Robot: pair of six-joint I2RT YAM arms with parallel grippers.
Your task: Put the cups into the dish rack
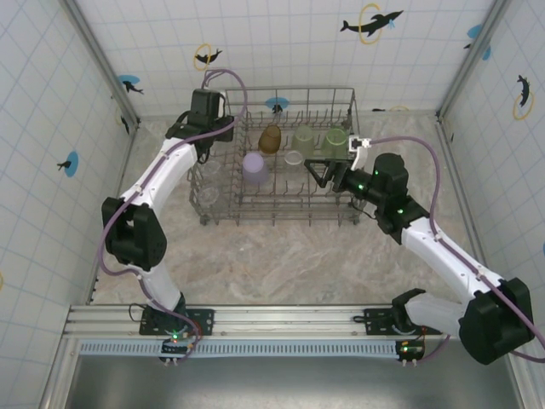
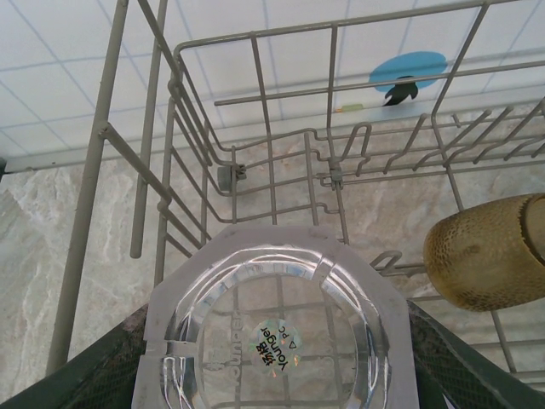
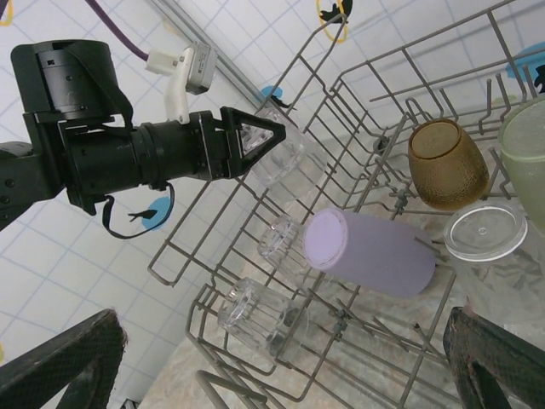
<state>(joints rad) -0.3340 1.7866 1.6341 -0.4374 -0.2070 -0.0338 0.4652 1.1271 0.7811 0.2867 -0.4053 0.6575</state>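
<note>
The grey wire dish rack [image 1: 281,215] stands mid-table. In it are a lavender cup [image 1: 255,168], an amber cup [image 1: 270,138], two pale green cups [image 1: 304,139] and clear cups [image 1: 209,169]. My left gripper [image 1: 207,146] hangs over the rack's left rear corner, shut on a clear cup [image 2: 277,328] held base-up between its dark fingers [image 2: 94,375]. My right gripper [image 1: 317,175] is above the rack's right side, open, with nothing between its fingers [image 3: 72,362]. From the right wrist view the lavender cup [image 3: 375,251] stands upright beside two clear cups [image 3: 255,315].
The rack's upright tines [image 2: 341,170] and side wires [image 3: 213,247] are close to the left gripper only. Tiled walls [image 1: 51,102] enclose the left, back and right. Bare marble tabletop [image 1: 281,264] lies between the rack and the arm bases.
</note>
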